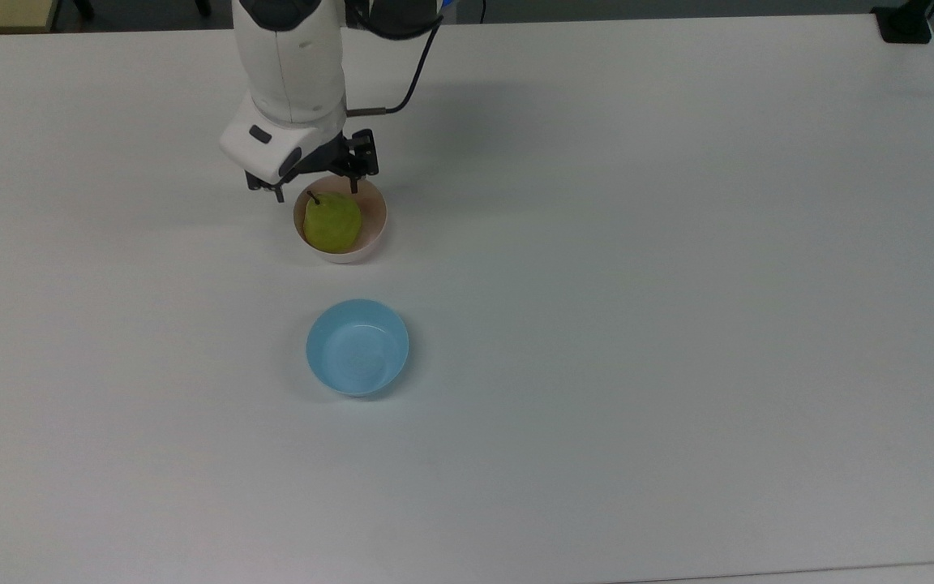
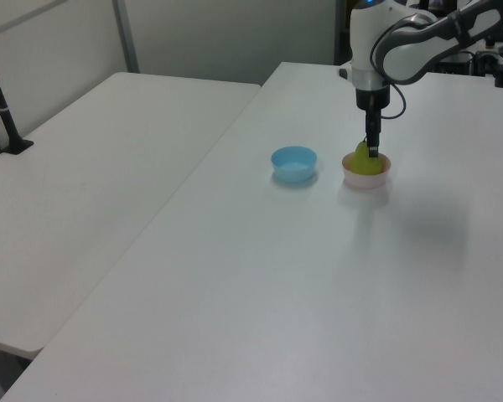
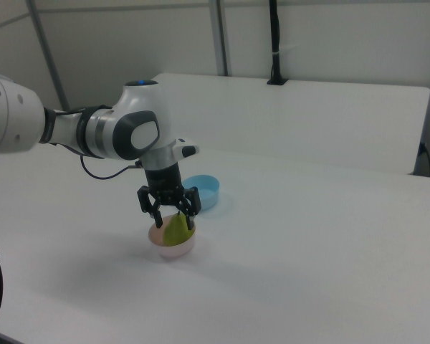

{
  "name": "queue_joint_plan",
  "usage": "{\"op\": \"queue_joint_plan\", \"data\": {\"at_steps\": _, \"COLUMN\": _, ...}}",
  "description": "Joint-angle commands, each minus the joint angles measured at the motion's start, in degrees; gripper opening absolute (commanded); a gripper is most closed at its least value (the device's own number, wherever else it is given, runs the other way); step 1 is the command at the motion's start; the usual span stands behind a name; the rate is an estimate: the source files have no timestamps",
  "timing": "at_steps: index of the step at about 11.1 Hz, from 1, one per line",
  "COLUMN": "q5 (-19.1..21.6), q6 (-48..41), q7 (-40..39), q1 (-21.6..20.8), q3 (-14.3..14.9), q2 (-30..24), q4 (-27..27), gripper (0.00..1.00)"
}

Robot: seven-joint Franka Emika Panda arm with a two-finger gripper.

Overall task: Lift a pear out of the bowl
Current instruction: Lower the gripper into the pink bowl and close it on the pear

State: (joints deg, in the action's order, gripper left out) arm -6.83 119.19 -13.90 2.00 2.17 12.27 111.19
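Note:
The yellow-green pear (image 1: 332, 224) stands upright in the pale pink bowl (image 1: 377, 208), its dark stem pointing to the top view's upper left. My gripper (image 1: 315, 192) is open and hangs over the bowl's far rim, one finger on each side of the pear's top. In the right view the gripper (image 3: 174, 221) has its fingers lowered around the pear (image 3: 178, 231), just above the bowl (image 3: 173, 251). The left view has the gripper (image 2: 371, 152) right at the pear (image 2: 364, 161) in the bowl (image 2: 366, 178). I cannot tell whether the fingers touch the fruit.
An empty light blue bowl (image 1: 357, 347) sits on the white table (image 1: 678, 324) a short way nearer than the pink bowl in the top view. A second white table (image 2: 92, 167) adjoins on the left view's left, with a black post (image 2: 2, 100) on it.

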Motion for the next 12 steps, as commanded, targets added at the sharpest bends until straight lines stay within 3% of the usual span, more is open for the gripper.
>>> {"op": "queue_joint_plan", "data": {"at_steps": 1, "q5": -0.64, "q6": 3.06, "q7": 2.99, "q1": -1.21, "q3": -0.06, "q2": 1.27, "q4": 0.70, "gripper": 0.81}}
{"op": "queue_joint_plan", "data": {"at_steps": 6, "q5": -0.73, "q6": 4.73, "q7": 4.58, "q1": -1.47, "q3": -0.50, "q2": 3.11, "q4": 0.70, "gripper": 0.81}}
{"op": "queue_joint_plan", "data": {"at_steps": 7, "q5": -0.73, "q6": 4.82, "q7": 4.58, "q1": -1.47, "q3": -0.50, "q2": 3.46, "q4": 0.70, "gripper": 0.77}}
{"op": "queue_joint_plan", "data": {"at_steps": 10, "q5": -0.73, "q6": 4.74, "q7": 4.58, "q1": -1.56, "q3": -0.58, "q2": 3.29, "q4": 0.61, "gripper": 0.42}}
{"op": "queue_joint_plan", "data": {"at_steps": 12, "q5": -0.73, "q6": 3.86, "q7": 4.58, "q1": -1.56, "q3": -0.58, "q2": 2.24, "q4": 0.43, "gripper": 0.37}}
